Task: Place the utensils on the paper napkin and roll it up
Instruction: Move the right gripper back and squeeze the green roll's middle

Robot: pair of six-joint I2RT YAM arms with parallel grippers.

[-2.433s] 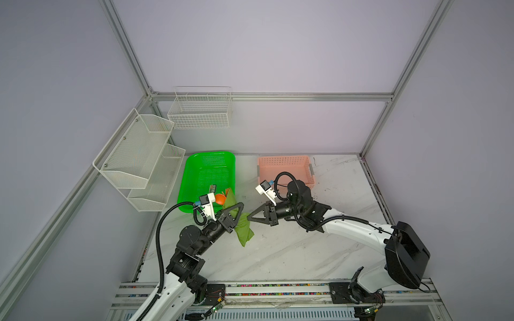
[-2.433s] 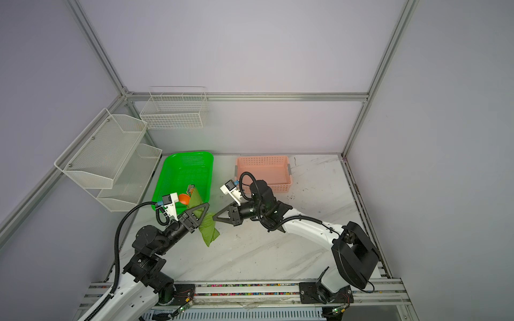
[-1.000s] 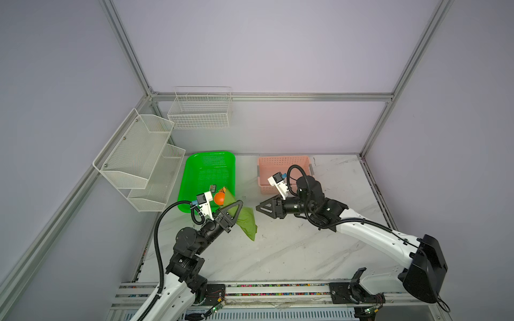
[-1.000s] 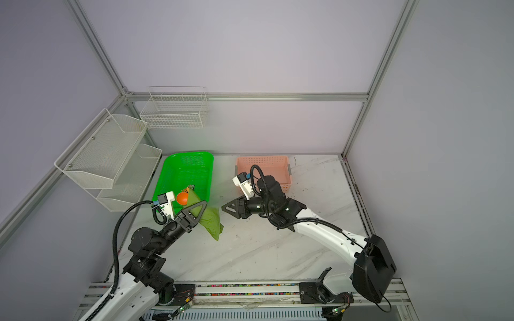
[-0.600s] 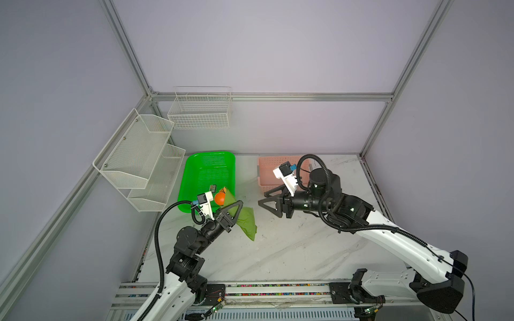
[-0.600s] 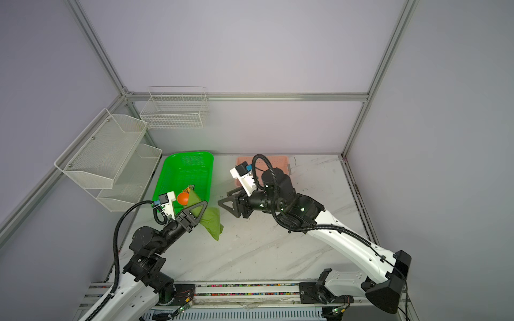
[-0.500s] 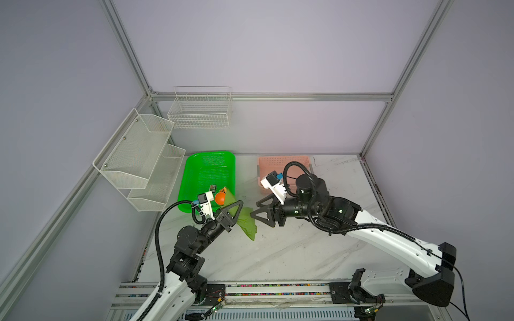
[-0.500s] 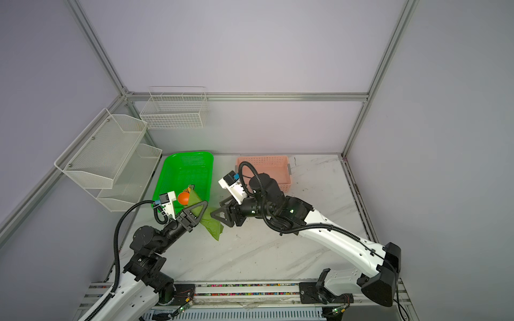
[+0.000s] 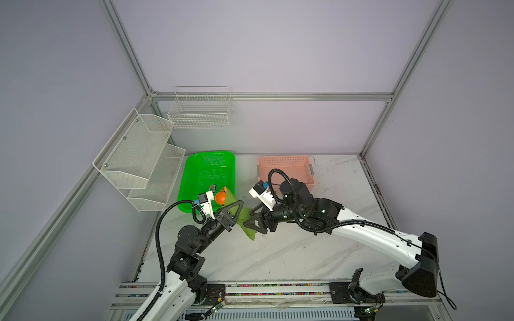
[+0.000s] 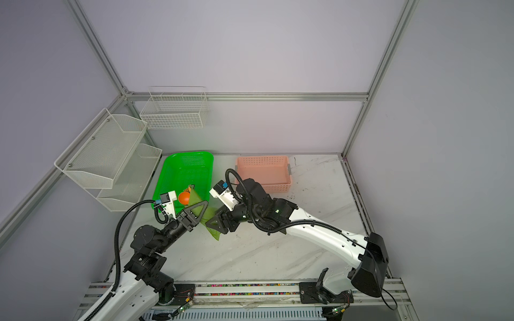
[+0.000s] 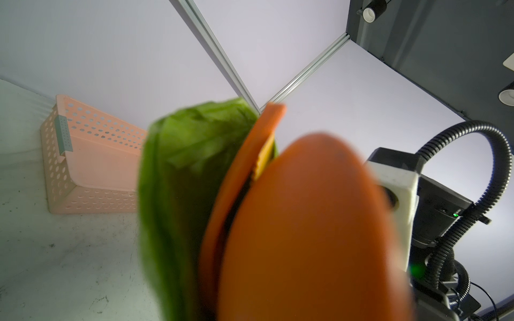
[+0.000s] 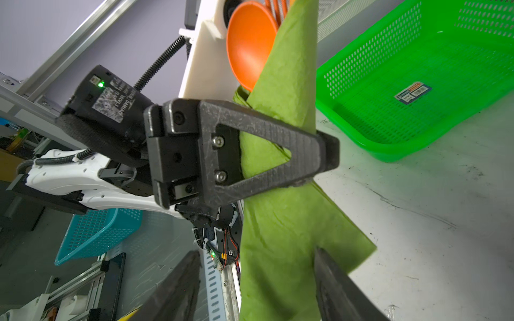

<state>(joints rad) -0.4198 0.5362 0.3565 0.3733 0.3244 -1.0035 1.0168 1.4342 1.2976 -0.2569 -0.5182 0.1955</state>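
Olive-green paper forms the paper napkin [image 12: 281,222], which is wrapped into a loose cone around the utensils [image 12: 274,16]. An orange spoon bowl [image 12: 250,47] and orange fork tines [image 12: 276,8] are seen protruding from the upper end of the cone. The left gripper [image 12: 325,155] is pressed together on the middle of the wrapped napkin, and the bundle is held tilted above the marble table [image 9: 278,255], just in front of the near edge of the bright green perforated tray [image 9: 210,153]. The right gripper [image 12: 256,251] is spread wide, one jaw on either side of the hanging lower end of the napkin; contact with the paper cannot be confirmed. A small sticker [image 12: 413,93] printed in blue and orange is fixed to the tray floor, but its writing is too small to be read. A white printed label [image 12: 111,102] is carried on the black body behind the left gripper; its text appears inverted and is not legible with certainty. A green lamp [image 12: 100,83] is lit beside that label. The pink basket [image 9: 286,159] is located behind the right arm.
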